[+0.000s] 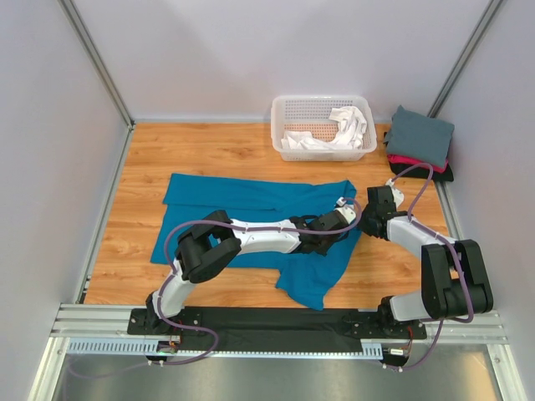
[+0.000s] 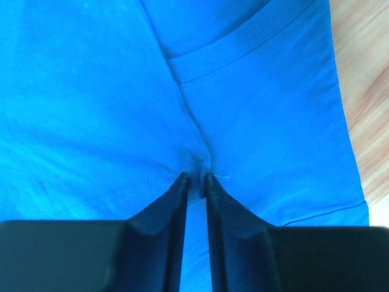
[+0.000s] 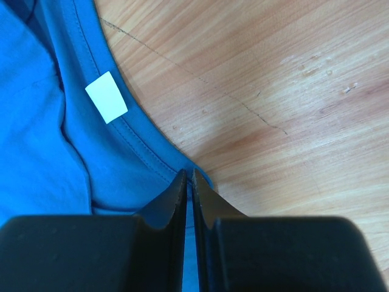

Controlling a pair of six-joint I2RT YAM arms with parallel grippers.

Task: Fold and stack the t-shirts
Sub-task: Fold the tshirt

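Observation:
A large teal-blue t-shirt point(image 1: 251, 213) lies spread on the wooden table, its right part bunched and turned toward the front. My left gripper point(image 1: 341, 219) is shut on a pinch of its cloth point(image 2: 195, 167) below the collar. My right gripper point(image 1: 365, 215) is shut on the shirt's edge point(image 3: 193, 173) near the white neck label point(image 3: 106, 97). A folded stack stands at the back right, slate-grey point(image 1: 420, 135) on red-pink point(image 1: 410, 160) on black. A white shirt point(image 1: 347, 129) lies in the basket.
A white lattice basket point(image 1: 322, 109) stands at the back, right of centre. Bare wooden table point(image 1: 217, 150) runs between it and the teal shirt. Grey walls close in both sides. The black arm rail point(image 1: 276, 322) runs along the front edge.

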